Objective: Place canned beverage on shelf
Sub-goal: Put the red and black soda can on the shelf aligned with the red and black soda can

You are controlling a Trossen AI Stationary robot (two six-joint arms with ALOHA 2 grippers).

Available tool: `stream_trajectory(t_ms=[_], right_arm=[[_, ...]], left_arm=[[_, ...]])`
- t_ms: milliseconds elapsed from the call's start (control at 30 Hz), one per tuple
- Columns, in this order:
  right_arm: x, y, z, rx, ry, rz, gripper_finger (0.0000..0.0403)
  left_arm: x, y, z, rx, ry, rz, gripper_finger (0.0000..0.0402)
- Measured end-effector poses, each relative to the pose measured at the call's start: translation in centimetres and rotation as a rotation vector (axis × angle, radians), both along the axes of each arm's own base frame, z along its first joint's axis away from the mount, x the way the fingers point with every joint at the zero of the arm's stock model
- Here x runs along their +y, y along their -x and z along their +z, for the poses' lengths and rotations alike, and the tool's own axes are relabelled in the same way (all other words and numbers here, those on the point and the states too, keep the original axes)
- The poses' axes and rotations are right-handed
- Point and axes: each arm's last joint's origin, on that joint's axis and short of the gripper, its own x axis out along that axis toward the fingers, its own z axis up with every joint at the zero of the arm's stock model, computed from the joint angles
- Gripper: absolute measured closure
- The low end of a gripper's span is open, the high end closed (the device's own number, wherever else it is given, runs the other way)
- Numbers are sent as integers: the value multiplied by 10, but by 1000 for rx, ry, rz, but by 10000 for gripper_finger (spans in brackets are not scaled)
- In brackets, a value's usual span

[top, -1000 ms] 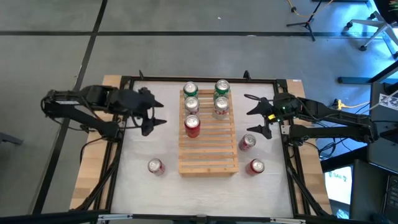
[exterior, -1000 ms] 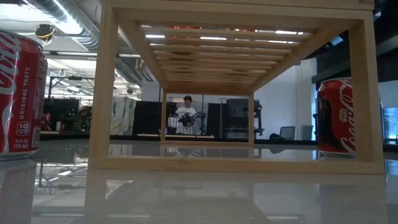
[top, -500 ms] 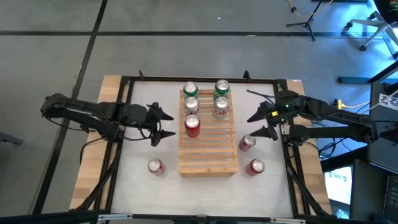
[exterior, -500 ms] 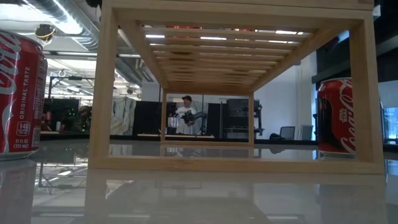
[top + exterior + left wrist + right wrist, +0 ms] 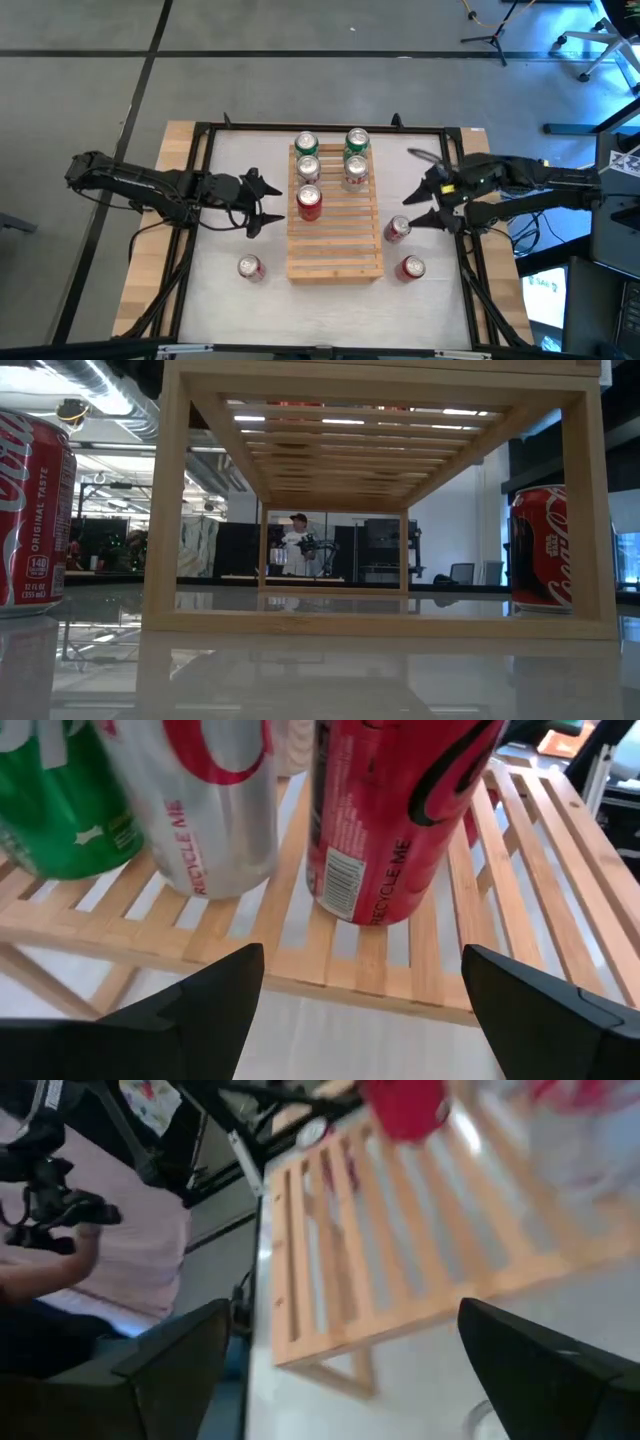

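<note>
Hovering open-jawed over the red can [image 5: 397,229] just right of the shelf [image 5: 335,262], your right gripper [image 5: 424,205] could topple it on descent; left gripper [image 5: 262,203] open, empty.

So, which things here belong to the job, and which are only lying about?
Belong to the job:
- shelf
- five cans on it, front one red
- three red cans on the table
- left pincer, right pincer, both open

Lying about:
- stand on the floor
</note>
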Motion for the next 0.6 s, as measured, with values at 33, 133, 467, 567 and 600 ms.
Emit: stream_trajectory(t_ms=[33, 133, 467, 567, 600], right_arm=[[4, -2, -2, 24, -23, 4, 20], [16, -5, -8, 118, -92, 37, 20], [42, 4, -28, 488, -277, -74, 20], [45, 10, -34, 617, -342, -149, 20], [46, 11, -35, 645, -359, -171, 20]], left_arm=[[0, -1, -1, -9, -15, -9, 72], [0, -2, -2, -57, -65, -38, 72], [2, 21, -13, -219, -117, -59, 72], [3, 30, -20, -278, -107, -53, 72], [4, 32, -21, -303, -105, -52, 72]])
